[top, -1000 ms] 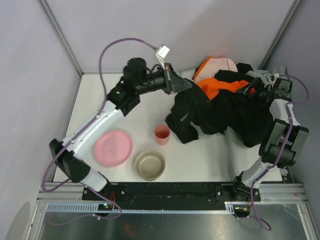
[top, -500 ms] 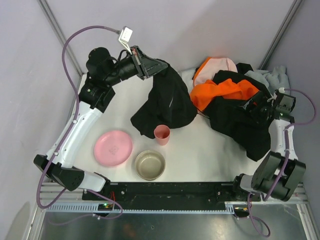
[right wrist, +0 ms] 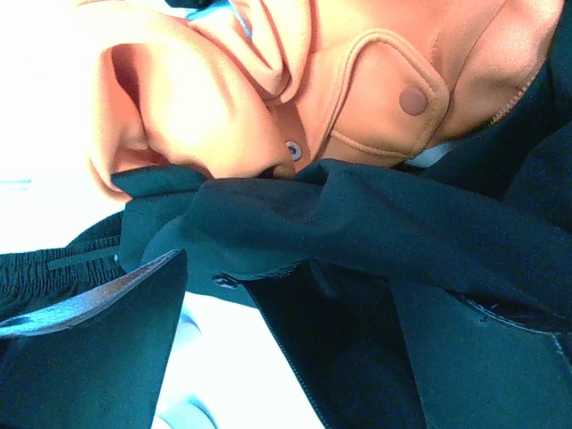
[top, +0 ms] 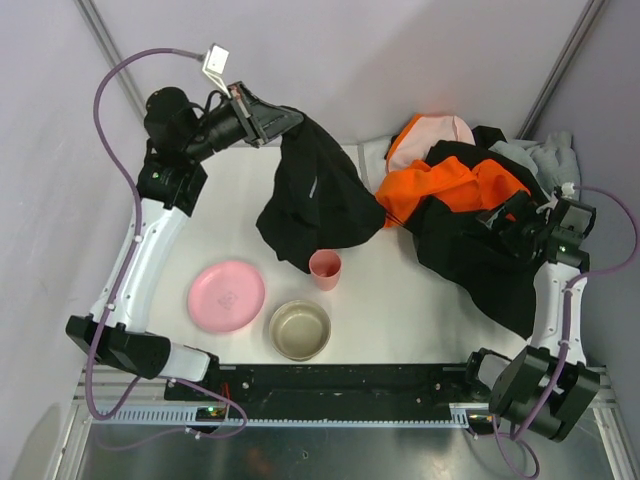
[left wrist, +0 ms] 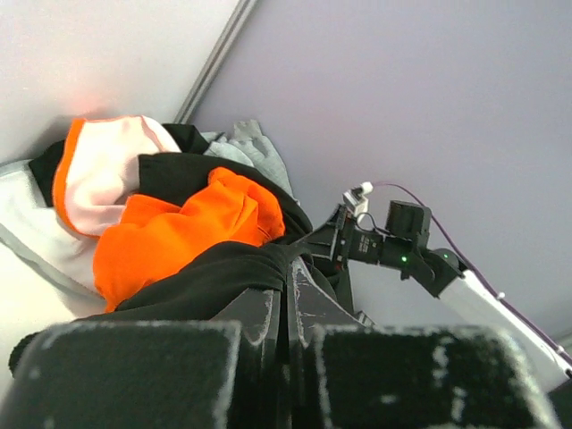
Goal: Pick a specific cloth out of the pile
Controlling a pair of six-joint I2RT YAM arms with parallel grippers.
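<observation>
The soft black cloth with a thin pale stripe hangs from the left jaws, which are clamped on its top edge above the far left of the white surface. Its right side is just beside the bright orange garment of the rumpled pile, and its hem dangles near the small pink cup. The right jaws stand wide apart over the larger black garment. Best to lift higher and carry left with a firm grip, so the hem clears the cup and nothing orange trails along.

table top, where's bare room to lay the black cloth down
Bare table lies between the cup and bowl and the pile. Another patch sits behind the pink plate, left of the hanging cloth. The far right corner is crowded.
</observation>
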